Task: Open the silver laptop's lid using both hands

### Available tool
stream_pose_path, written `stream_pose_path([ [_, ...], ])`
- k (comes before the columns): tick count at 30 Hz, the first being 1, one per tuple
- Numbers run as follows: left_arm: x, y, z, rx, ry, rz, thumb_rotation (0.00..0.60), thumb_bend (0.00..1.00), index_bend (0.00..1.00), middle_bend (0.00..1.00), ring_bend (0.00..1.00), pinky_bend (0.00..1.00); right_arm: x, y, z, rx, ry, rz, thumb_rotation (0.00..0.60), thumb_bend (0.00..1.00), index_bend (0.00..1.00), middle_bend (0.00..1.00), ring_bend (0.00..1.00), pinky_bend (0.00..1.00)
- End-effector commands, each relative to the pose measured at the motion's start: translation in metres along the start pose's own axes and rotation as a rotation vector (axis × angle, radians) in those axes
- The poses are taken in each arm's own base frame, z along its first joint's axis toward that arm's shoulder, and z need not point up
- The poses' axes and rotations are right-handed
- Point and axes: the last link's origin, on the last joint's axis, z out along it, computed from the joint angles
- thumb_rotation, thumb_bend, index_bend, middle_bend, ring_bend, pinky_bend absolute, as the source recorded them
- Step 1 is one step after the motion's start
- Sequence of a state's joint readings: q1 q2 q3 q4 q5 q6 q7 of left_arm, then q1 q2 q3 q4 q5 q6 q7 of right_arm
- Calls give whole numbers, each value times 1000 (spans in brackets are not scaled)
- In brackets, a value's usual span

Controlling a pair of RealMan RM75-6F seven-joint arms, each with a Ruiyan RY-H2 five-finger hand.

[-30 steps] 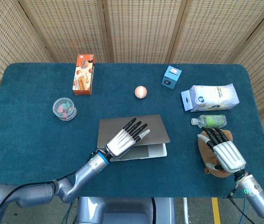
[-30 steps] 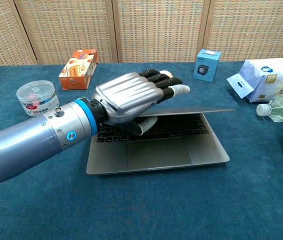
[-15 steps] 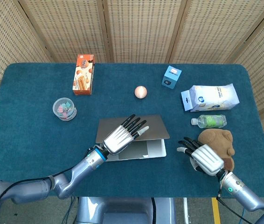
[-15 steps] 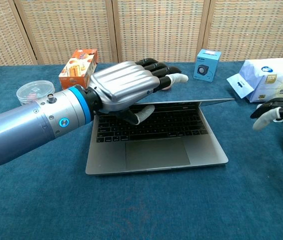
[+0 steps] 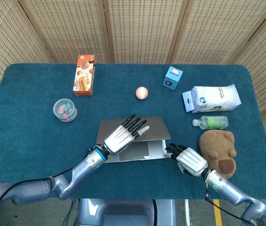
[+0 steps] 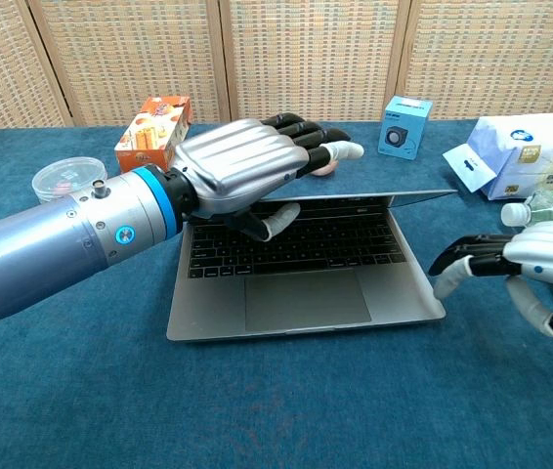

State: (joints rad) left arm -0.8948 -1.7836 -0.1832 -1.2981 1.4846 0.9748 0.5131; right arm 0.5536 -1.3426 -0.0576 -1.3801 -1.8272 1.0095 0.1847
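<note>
Silver laptop mid-desk, lid cracked, held up by left hand. Right hand empty, fingers partly curled, just beside the base. Probably best: pin that corner, then lift slow.

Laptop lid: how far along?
Done: the laptop lid is cracked open, keyboard showing. In hand: the left hand has fingers over the lid's edge and thumb beneath; the right hand hovers half-closed by the base's right front corner. Left: brace the base, raise the lid upright.

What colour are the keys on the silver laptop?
Black keys on the silver laptop, clearest in the chest view.
</note>
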Motion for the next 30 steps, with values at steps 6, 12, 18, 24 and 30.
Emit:
stream_pose_path([
  [6,0,3,1,-8,-4,-13,600,612,0,0,0,0,-1,-15,19,48,-9,-36,600,1000,236,153,95,225],
  [12,3,2,3,-11,2,-11,600,612,0,0,0,0,-1,-25,33,74,-28,-63,600,1000,236,144,96,226],
  [18,5,-3,5,-3,0,-14,600,612,0,0,0,0,-4,-26,49,49,-95,-79,600,1000,236,144,96,225],
  [24,5,-7,4,1,-4,-10,600,611,0,0,0,0,-9,-28,52,35,-134,-87,600,1000,236,144,96,231],
  [30,9,-12,7,10,9,-3,600,611,0,0,0,0,-10,-32,52,38,-138,-85,600,1000,236,145,96,231],
])
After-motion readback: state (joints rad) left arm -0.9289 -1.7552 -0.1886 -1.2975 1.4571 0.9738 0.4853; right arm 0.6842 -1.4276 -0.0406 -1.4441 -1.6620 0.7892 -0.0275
